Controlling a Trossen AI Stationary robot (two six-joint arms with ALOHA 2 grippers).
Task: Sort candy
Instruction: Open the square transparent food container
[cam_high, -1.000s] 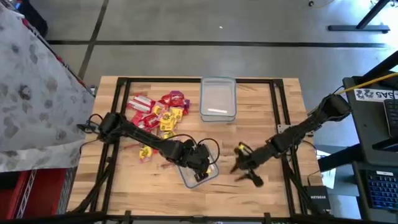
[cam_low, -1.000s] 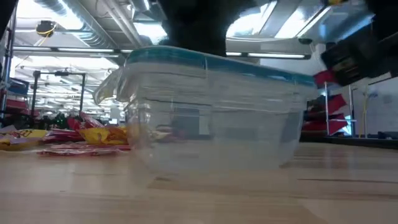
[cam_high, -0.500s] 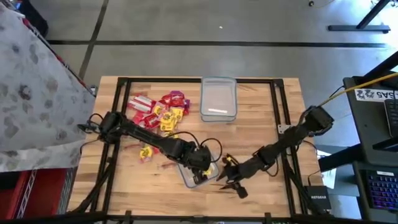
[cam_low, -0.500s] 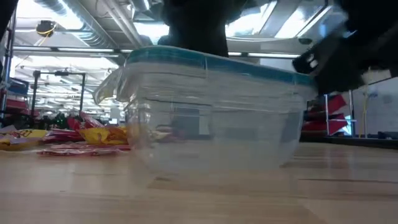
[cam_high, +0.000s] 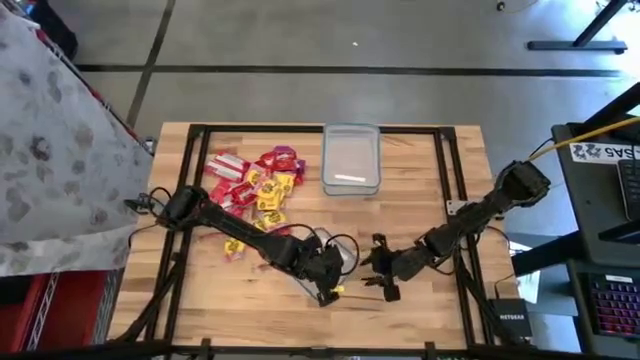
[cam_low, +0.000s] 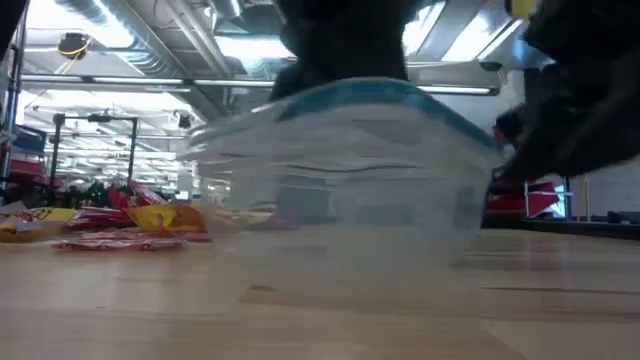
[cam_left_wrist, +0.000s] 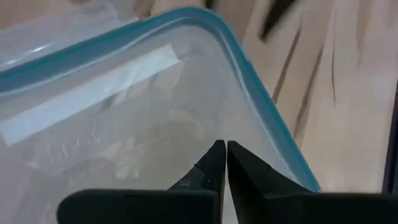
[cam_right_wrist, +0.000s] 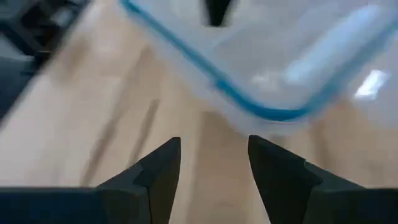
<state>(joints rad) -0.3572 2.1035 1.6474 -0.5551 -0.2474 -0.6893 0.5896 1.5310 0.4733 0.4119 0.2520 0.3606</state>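
A: In the high view, where is the candy (cam_high: 250, 185)?

B: It lies in a loose pile near the far left corner of the table (cam_high: 420, 205), its long axis running about front to back. One lidded tub (cam_high: 351, 158) stands by the middle of the far edge. The left gripper (cam_high: 327, 280) presses on a second tub (cam_high: 318, 266) near the front edge, probably to steady it.

A: And the low view?

B: This near tub (cam_low: 350, 170) fills it, lid on and tilted. The candy (cam_low: 110, 222) is at the left, well apart.

A: The left wrist view?

B: The fingers (cam_left_wrist: 214, 163) are closed together on the lid (cam_left_wrist: 112, 106), clamping nothing.

A: The right wrist view?

B: The right gripper (cam_right_wrist: 214, 158) is spread apart just beside the tub's corner (cam_right_wrist: 261, 87), I think to take the lid off.
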